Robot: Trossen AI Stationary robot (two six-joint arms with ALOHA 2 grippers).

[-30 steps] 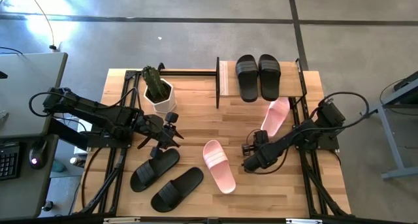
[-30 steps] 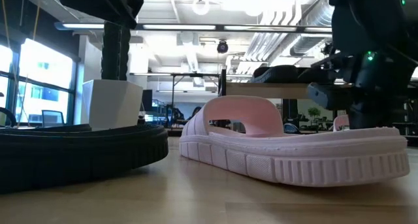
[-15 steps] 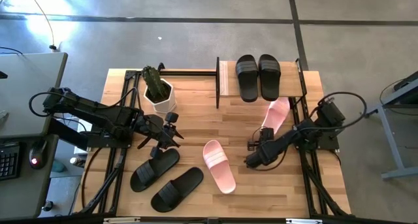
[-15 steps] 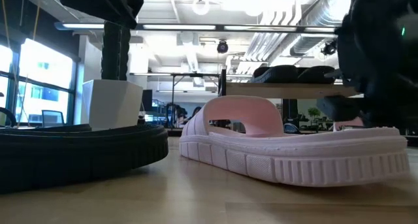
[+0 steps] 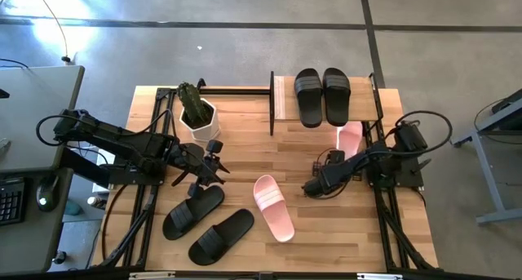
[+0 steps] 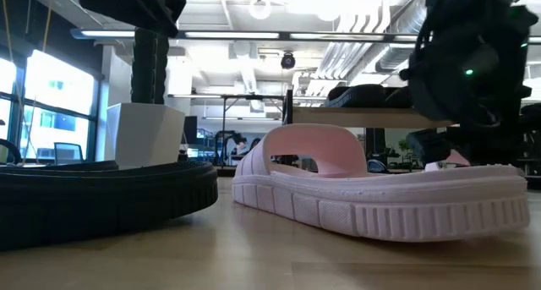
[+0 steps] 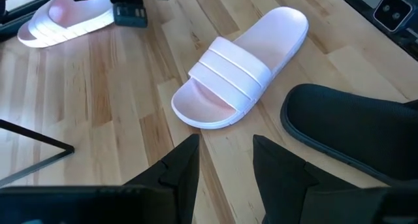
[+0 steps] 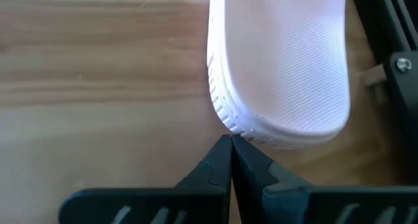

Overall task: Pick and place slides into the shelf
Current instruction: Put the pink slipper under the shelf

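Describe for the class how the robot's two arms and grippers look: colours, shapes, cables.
Both arms, left arm and right arm, are black, jointed links trailing looping black cables. The left gripper has two flat, dark, angular fingers; the right gripper has matching dark fingers tapering to points.

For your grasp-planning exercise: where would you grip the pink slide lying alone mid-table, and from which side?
Grip the pink slide by its striped strap, coming from above with one finger under the arch. It lies sole-down and the strap stands raised over the open footbed, giving the fingers a gap; the sole's sides look wide.

right gripper (image 8: 230,140) moved up against pink slide (image 8: 281,61)
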